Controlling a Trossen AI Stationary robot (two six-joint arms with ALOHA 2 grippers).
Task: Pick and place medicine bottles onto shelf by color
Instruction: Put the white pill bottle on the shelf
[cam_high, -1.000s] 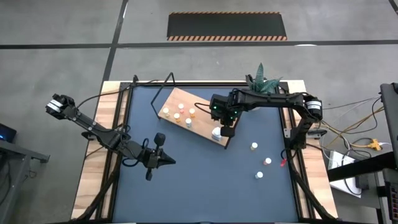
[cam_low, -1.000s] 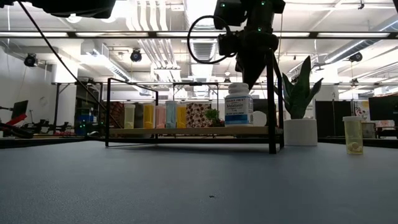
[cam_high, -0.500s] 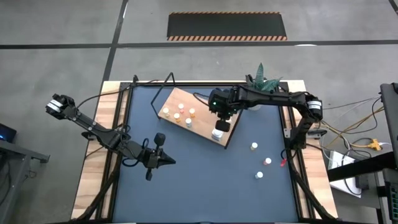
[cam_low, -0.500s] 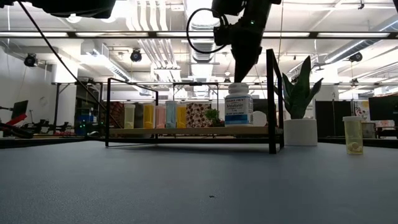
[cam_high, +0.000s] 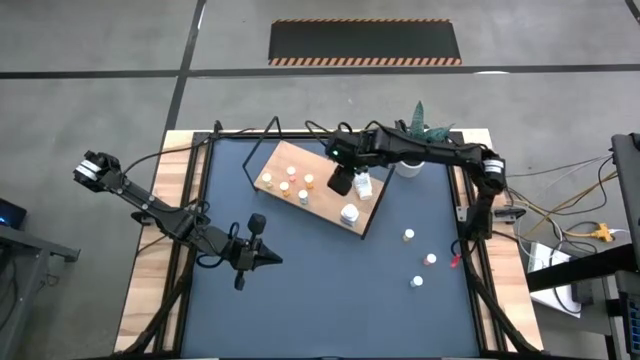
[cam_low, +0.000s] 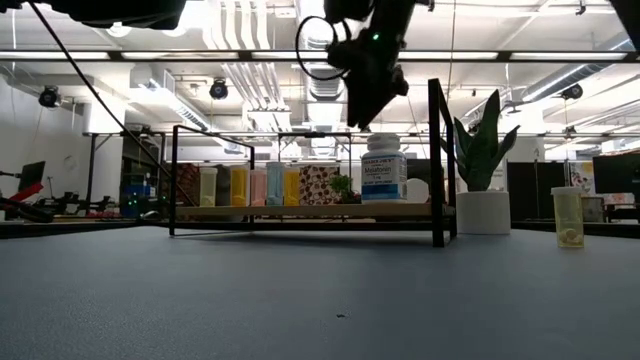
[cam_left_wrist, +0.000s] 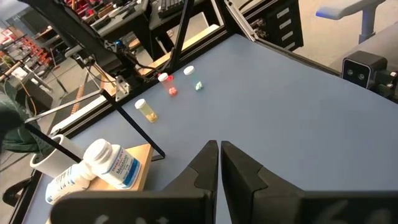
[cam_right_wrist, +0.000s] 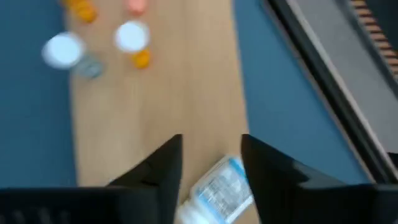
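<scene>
The shelf (cam_high: 325, 200) is a wooden board in a black frame at the table's far middle. Several small medicine bottles (cam_high: 291, 182) stand on its left part. A big white bottle (cam_high: 349, 213) stands upright on its near right corner, and another (cam_high: 362, 184) lies on the board beside it. Three small bottles (cam_high: 418, 259) stand on the blue table at the right. My right gripper (cam_high: 340, 182) hovers open above the board (cam_right_wrist: 186, 93), well over the lying bottle (cam_right_wrist: 221, 190), touching nothing. My left gripper (cam_high: 272, 259) waits shut (cam_left_wrist: 219, 152) over the table's near left.
A white pot with a green plant (cam_high: 415, 140) stands at the far right edge, close behind the shelf. The shelf's black frame posts (cam_low: 436, 160) rise above the board. Bare blue tabletop (cam_high: 330, 300) lies in front of the shelf.
My right gripper has risen from the cap of the upright big white bottle and gone toward the table's far left over the shelf, rolling its wrist as it went. The bottle stays upright on the board.
</scene>
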